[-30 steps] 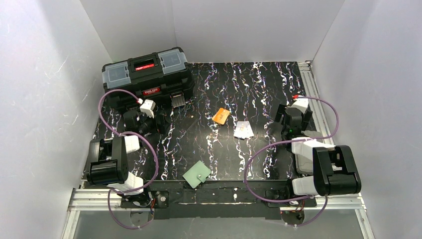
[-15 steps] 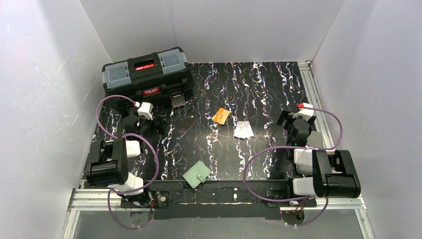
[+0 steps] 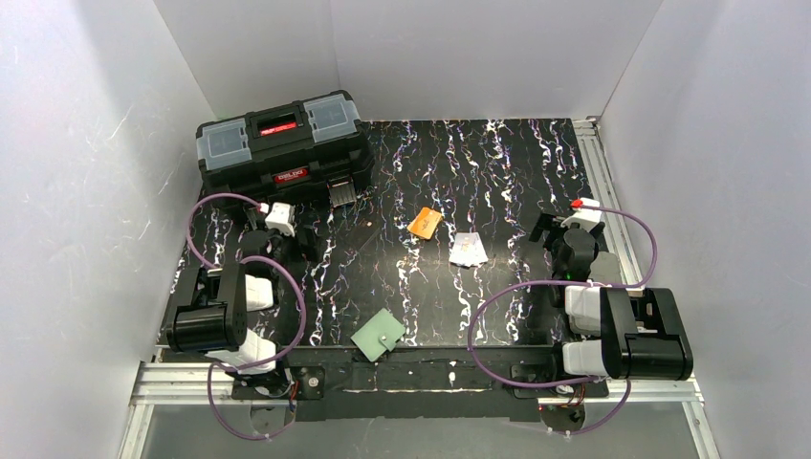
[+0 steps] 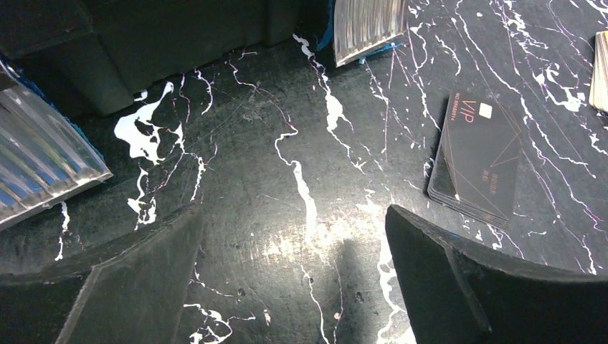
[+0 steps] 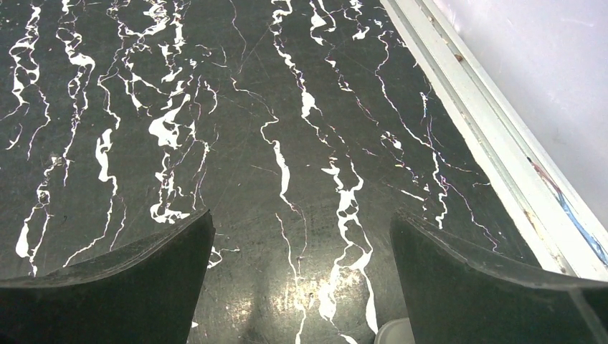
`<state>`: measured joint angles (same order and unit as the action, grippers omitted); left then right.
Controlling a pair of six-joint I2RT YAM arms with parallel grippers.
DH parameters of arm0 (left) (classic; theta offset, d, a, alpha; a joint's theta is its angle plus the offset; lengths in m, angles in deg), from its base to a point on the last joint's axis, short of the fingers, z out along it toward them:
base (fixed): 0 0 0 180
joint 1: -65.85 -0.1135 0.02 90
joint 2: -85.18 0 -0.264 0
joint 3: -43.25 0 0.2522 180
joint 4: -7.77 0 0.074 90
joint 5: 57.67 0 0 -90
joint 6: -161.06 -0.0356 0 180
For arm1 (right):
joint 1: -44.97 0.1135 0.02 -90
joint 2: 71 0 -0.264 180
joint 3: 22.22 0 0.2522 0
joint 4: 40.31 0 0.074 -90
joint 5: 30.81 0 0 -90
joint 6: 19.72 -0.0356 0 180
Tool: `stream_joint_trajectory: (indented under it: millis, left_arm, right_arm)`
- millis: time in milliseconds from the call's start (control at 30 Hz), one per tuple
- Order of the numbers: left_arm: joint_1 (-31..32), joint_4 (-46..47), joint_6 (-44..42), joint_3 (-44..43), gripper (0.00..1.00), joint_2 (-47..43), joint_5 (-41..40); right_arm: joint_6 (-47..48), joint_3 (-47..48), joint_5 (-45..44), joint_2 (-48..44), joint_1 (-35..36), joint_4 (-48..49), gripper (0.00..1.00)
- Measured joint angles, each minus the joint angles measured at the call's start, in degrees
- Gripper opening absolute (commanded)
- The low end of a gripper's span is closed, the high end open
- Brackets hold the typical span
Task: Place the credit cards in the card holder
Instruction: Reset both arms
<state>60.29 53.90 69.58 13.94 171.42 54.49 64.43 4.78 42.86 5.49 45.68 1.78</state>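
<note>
Black, white-veined tabletop (image 3: 497, 163) carries the cards loose: an orange card (image 3: 425, 223) and a pale stack of cards (image 3: 468, 249) near the middle, and a dark stack of cards (image 4: 477, 159) just beside the left end effector (image 4: 294, 279). The green card holder (image 3: 378, 334) lies flat near the front edge, well apart from all of them. Both end effectors are spread wide and hold nothing; the right end effector (image 5: 301, 287) hovers over bare tabletop by the rail (image 5: 495, 136). Judging by that, a pickup would go best with the fingers straddling a stack's long edges, pressing low so the thin cards cannot slip, lifting the stack level.
</note>
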Motion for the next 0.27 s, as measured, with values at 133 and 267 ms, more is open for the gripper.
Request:
stream_joint_trajectory:
  millis: [133,267]
  left_arm:
    - [0.07,-0.42,0.00,0.00,0.98,-0.02,-0.37]
    - [0.07,-0.74,0.00,0.00,0.98,-0.02,-0.57]
  right_arm:
    - [0.00,0.00,0.02,0.00,0.00,-0.02,0.98]
    - [0.00,0.00,0.02,0.00,0.00,-0.04,0.98]
